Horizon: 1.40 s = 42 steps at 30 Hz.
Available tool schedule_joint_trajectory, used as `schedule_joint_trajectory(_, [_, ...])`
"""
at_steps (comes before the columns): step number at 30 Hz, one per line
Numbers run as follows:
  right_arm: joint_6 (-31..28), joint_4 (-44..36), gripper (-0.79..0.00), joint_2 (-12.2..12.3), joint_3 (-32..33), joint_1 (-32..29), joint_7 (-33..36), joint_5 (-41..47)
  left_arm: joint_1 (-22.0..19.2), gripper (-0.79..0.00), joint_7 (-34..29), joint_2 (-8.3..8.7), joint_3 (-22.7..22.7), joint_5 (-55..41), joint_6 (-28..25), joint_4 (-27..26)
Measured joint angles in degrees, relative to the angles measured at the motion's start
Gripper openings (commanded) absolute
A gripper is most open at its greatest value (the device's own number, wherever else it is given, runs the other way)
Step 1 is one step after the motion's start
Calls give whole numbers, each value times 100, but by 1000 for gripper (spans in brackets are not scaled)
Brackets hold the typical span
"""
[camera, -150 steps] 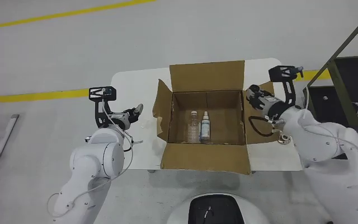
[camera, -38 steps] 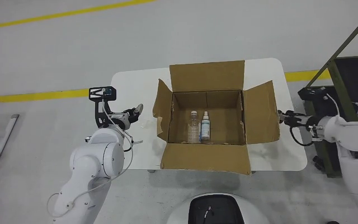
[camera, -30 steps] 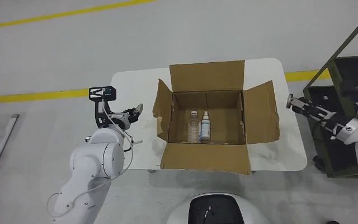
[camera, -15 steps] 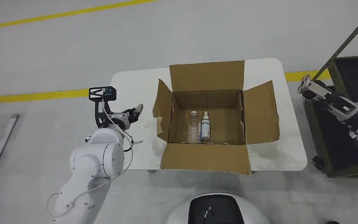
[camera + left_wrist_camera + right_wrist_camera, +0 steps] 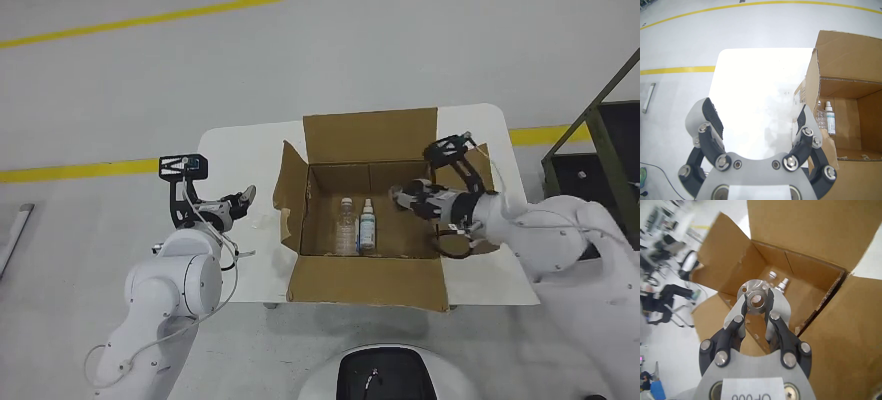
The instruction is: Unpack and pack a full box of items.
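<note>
so, top view: the cardboard box (image 5: 370,130) sits open mid-frame on the white table (image 5: 240,150), with a clear bottle (image 5: 345,226) and a spray bottle (image 5: 367,224) lying side by side on its floor. right gripper (image 5: 405,198) hangs over the box's right half, and left gripper (image 5: 243,197) is left of the box over the table. left wrist view: its fingers are spread wide with nothing between them. right wrist view: jaws clamped on a metal flange (image 5: 751,288) above the box's inside.
</note>
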Motion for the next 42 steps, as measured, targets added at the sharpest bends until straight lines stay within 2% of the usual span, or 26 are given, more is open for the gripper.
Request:
schedule_joint_trajectory(4, [791,612,-785,-185,-1234,529,-6,-1326,0,0,0,0,0,0,0,0])
schedule_joint_trajectory(8, [1313,1177,-785,-350,-1944,867,89,-1922,0,0,0,0,0,0,0,0])
schedule_joint_trajectory(13, [1706,1824,-785,-548,-2424,1142,79,-2241,0,0,0,0,0,0,0,0])
schedule_joint_trajectory(20, [1707,2689,-779,-780,-2604,1441,-126,-1942,0,0,0,0,0,0,0,0])
schedule_joint_trajectory(23, [1630,2997,-570,-871,-2671,1562,-213,-1836,0,0,0,0,0,0,0,0])
schedule_joint_trajectory(29, [1523,3443,-474,-1024,-2739,1732,-279,-1646,0,0,0,0,0,0,0,0])
schedule_joint_trajectory(34, [1427,3520,-437,-1082,-2654,1784,-314,-1554,0,0,0,0,0,0,0,0])
schedule_joint_trajectory(37, [1318,3360,-465,-1071,-2472,1753,-365,-1435,0,0,0,0,0,0,0,0])
schedule_joint_trajectory(39, [1190,3101,-536,-1031,-2256,1686,-438,-1300,0,0,0,0,0,0,0,0])
schedule_joint_trajectory(40, [1070,2843,-600,-983,-2052,1604,-504,-1220,0,0,0,0,0,0,0,0])
schedule_joint_trajectory(41, [976,2602,-745,-935,-1860,1519,-563,-1166,0,0,0,0,0,0,0,0])
schedule_joint_trajectory(42, [878,2330,-785,-880,-1638,1411,-609,-1101,0,0,0,0,0,0,0,0])
